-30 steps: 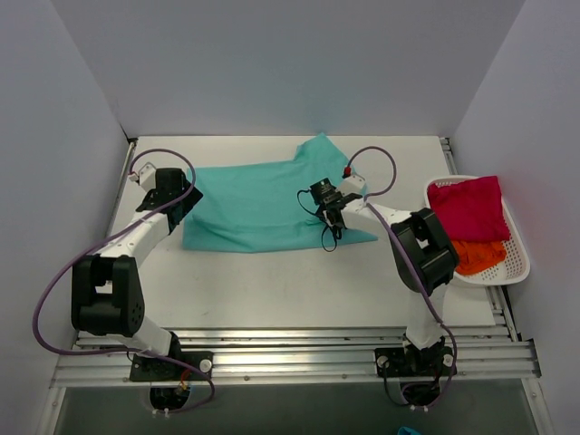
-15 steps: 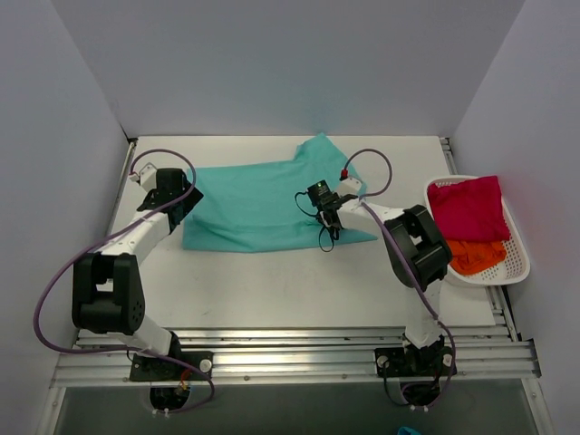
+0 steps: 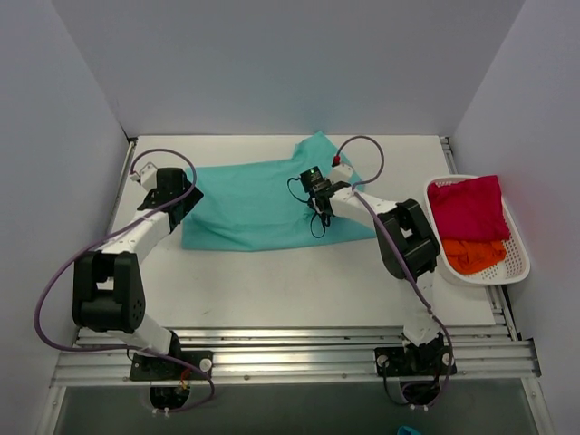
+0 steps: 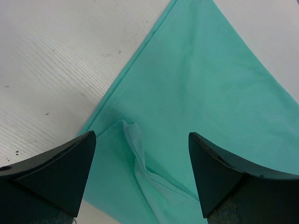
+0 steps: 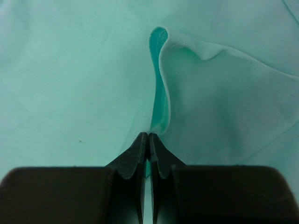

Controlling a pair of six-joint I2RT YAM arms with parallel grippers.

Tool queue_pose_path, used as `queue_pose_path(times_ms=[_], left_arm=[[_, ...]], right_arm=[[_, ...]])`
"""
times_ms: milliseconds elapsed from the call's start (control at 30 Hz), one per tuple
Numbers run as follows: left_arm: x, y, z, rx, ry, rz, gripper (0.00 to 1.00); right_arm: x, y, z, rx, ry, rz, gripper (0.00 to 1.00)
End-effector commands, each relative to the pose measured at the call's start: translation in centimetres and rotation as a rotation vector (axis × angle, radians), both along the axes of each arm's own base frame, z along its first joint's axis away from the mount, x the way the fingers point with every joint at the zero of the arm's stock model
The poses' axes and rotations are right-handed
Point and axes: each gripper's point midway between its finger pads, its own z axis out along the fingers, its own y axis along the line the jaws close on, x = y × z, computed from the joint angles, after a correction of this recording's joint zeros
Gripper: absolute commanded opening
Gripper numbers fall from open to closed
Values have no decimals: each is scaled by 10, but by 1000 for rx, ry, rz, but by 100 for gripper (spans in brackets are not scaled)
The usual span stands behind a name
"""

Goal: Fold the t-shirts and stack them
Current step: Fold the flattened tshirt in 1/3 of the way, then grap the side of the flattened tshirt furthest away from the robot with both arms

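The teal t-shirt (image 3: pixel 249 204) lies spread on the white table (image 3: pixel 272 281), partly folded. My right gripper (image 3: pixel 317 192) is shut on a fold of the teal t-shirt (image 5: pixel 196 93) and holds its right part over the middle of the cloth. My left gripper (image 3: pixel 178 201) is open at the shirt's left edge, its fingers (image 4: pixel 51 177) straddling a small raised crease of teal cloth (image 4: pixel 140 163). The crimson-pink t-shirt (image 3: pixel 467 207) and the orange t-shirt (image 3: pixel 476 256) lie in the basket.
A white mesh basket (image 3: pixel 521 263) stands at the table's right edge. Grey walls close in on the left, back and right. Purple cables loop off both arms. A metal rail runs along the near edge (image 3: pixel 290 349).
My right gripper has moved left and toward the back, dragging the shirt's right part with it, so the shirt's lower right corner has drawn in. The left arm has stayed still.
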Motion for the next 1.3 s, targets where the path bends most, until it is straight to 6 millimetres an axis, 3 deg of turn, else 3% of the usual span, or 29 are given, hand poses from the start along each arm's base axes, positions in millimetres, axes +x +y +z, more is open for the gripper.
queue_pose_path(times_ms=[0,133,200,233,267,367,500,533,633,700,733,833,867,900,933,967,1000,1067,1100,1133,1167,1200,1233,1267], left_arm=[[11,0,9,2,-47,-6,89],[14,0,3,2,-33,-9,89],[15,0,1,5,-29,-10,89],[16,0,0,5,-27,-11,89],[17,0,-1,6,-26,-10,89],[17,-1,-3,8,-23,-11,89],[21,-1,-1,11,-31,-12,89],[23,-1,1,10,-35,-14,89],[31,-1,16,14,-57,-19,89],[40,-3,30,18,-82,-35,89],[44,-4,38,20,-96,-43,89],[62,-4,62,48,-143,-74,90],[68,-5,67,58,-150,-94,90],[79,-6,76,63,-168,-97,90],[82,-5,76,68,-159,-99,90],[87,-4,78,76,-161,-104,90],[97,-3,79,80,-163,-103,90],[107,0,77,86,-163,-105,91],[114,0,64,76,-139,-115,91],[122,0,69,70,-152,-119,91],[130,2,52,66,-125,-120,91],[136,1,46,52,-118,-134,90],[145,0,51,49,-134,-139,90],[151,1,33,47,-103,-146,90]], right_arm=[[6,4,-1,-31,14,2,0],[15,8,-19,-44,29,-2,2],[18,9,-21,-46,24,-11,23],[19,9,-23,-49,22,-14,43],[23,12,-22,-44,7,-8,72],[29,10,-10,-55,-26,-7,93],[40,10,22,-69,-86,4,97],[45,12,40,-57,-119,6,97],[59,23,86,-25,-216,57,98],[69,24,100,-29,-235,90,99],[82,25,123,-37,-266,106,100],[111,21,122,-53,-271,196,100],[128,8,137,-46,-284,192,100],[138,2,117,-65,-242,223,100],[143,-9,111,-66,-203,230,96],[161,-20,121,0,-226,258,98],[169,-27,105,29,-212,271,100],[181,-50,95,80,-221,212,100],[185,-77,84,77,-211,156,100],[193,-85,86,83,-259,136,100],[194,-93,86,81,-275,129,100],[193,-103,69,95,-266,137,100],[200,-104,71,108,-303,154,100],[202,-105,53,117,-283,169,100]])
